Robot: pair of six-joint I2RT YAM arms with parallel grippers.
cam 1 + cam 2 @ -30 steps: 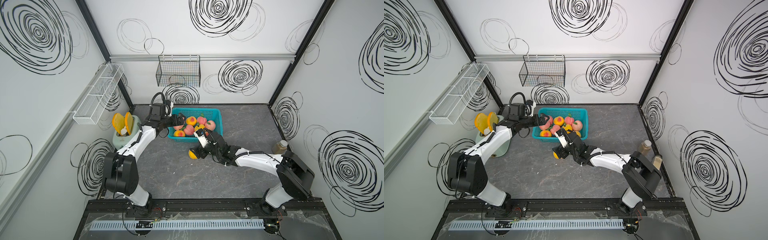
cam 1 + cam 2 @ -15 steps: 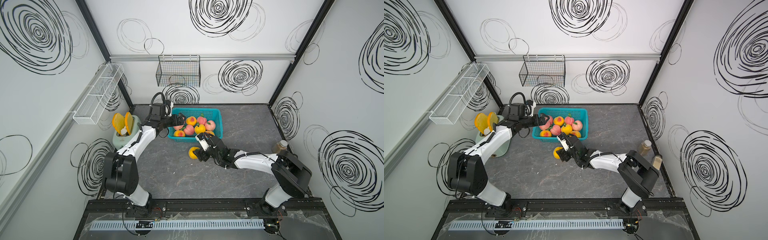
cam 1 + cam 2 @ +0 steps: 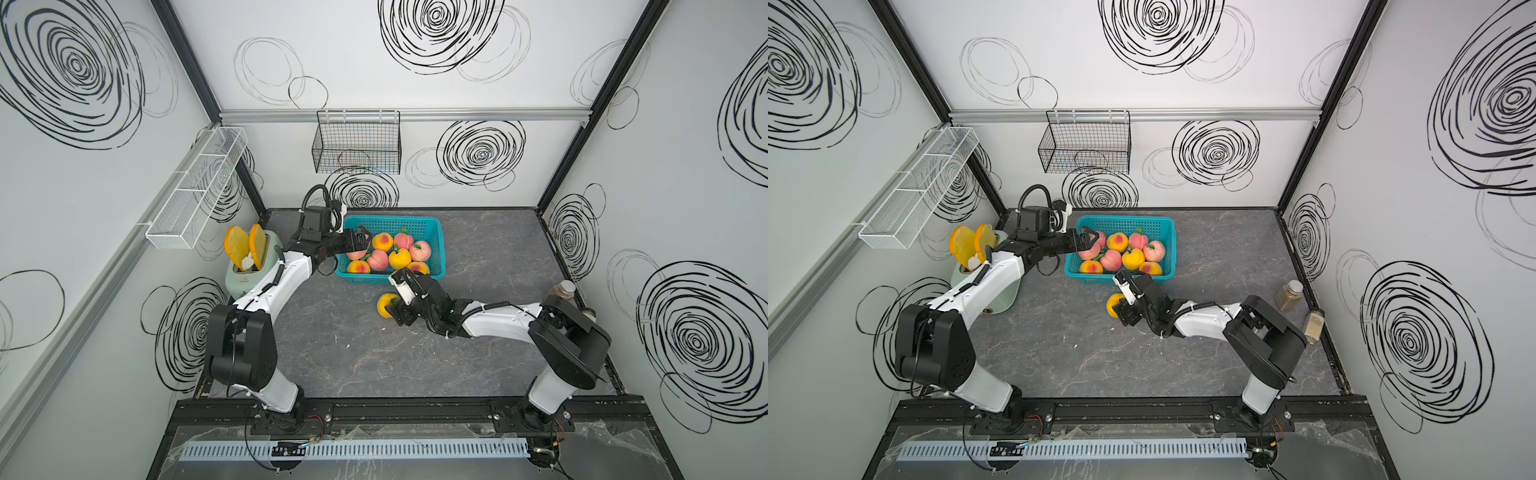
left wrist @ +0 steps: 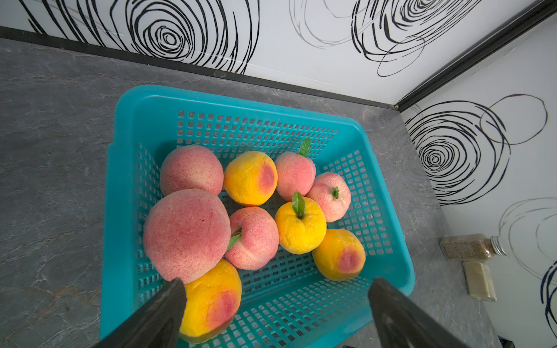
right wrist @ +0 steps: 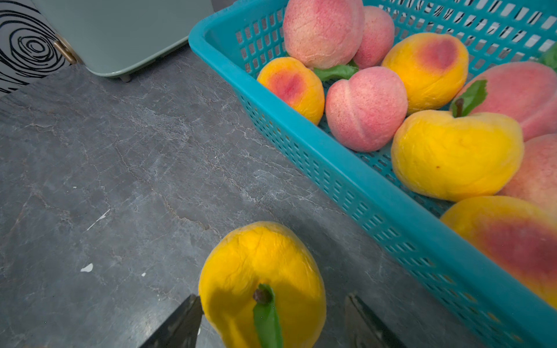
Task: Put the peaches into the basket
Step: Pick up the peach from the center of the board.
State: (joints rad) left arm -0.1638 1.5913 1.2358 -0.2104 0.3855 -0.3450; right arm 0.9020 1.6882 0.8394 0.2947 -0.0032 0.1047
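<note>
The turquoise basket (image 3: pixel 437 249) (image 3: pixel 1125 218) (image 4: pixel 241 102) (image 5: pixel 331 168) stands at the back of the table and holds several pink and yellow peaches (image 3: pixel 400 258) (image 3: pixel 1133 258) (image 4: pixel 301 226). One yellow peach (image 3: pixel 384 304) (image 3: pixel 1113 303) (image 5: pixel 259 271) with a green leaf lies on the table just in front of the basket. My right gripper (image 3: pixel 392 306) (image 3: pixel 1120 307) (image 5: pixel 271 322) is low at this peach, open, with a finger on either side of it and a gap on one side. My left gripper (image 3: pixel 360 242) (image 3: pixel 1090 239) (image 4: pixel 274 301) hangs open over the basket's left end, holding nothing.
A mint-green toaster (image 3: pixel 249 270) with toast slices stands left of the basket. Two jars (image 3: pixel 1289 295) (image 3: pixel 1314 326) sit by the right wall. A black wire basket (image 3: pixel 357 147) hangs on the back wall and a white mesh rack (image 3: pixel 195 187) on the left wall.
My right gripper has drawn back from the basket's front edge and come down round the loose yellow peach. The peach and my left arm have not moved.
</note>
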